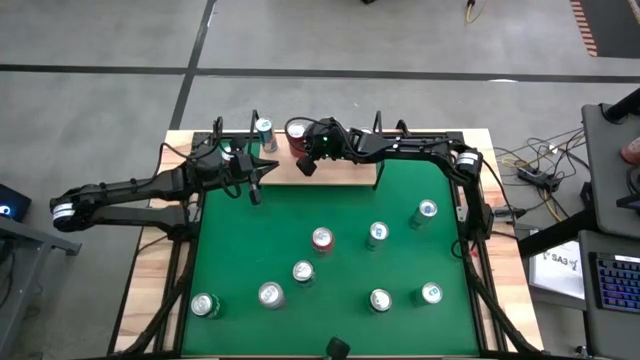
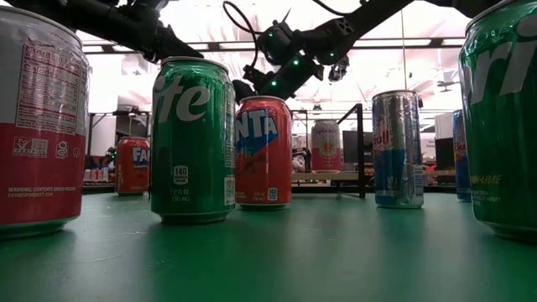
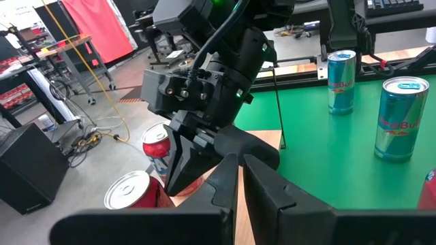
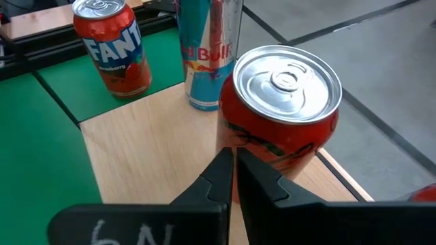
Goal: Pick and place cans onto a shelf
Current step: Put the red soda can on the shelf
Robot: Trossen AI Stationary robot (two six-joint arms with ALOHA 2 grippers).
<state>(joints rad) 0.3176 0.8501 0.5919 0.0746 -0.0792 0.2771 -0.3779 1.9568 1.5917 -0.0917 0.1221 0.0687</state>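
Observation:
The shelf [image 1: 340,172], a light-wood board, lies along the table's far edge. A red can [image 4: 286,116] stands upright on it near its far edge, with a blue-silver can [image 4: 208,61] just to its left. A red Fanta can [image 4: 112,44] stands on green past the board's end. My right gripper [image 4: 231,163] is shut and slants down, its tips at the red can's lower side. My left gripper [image 3: 240,180] is shut and empty, and hangs over the table by the shelf's left part [image 1: 255,192]. Several more cans [image 1: 322,238] stand upright on the green table. My right gripper's shut fingertips [image 4: 221,167] lie against the red can's side wall [image 4: 235,136] low down, coming level-to-slanting along the shelf from the table's right. Whether they touch the can I cannot tell. The can stands upright on the board.
Thin black wire uprights [image 2: 361,151] rise at the shelf's ends. The red can stands close to the board's far edge [image 4: 340,180], with floor beyond. The loose cans on the table [image 1: 380,299] stand spread over its middle and near half. Cables and a keyboard [image 1: 615,285] lie right of the table.

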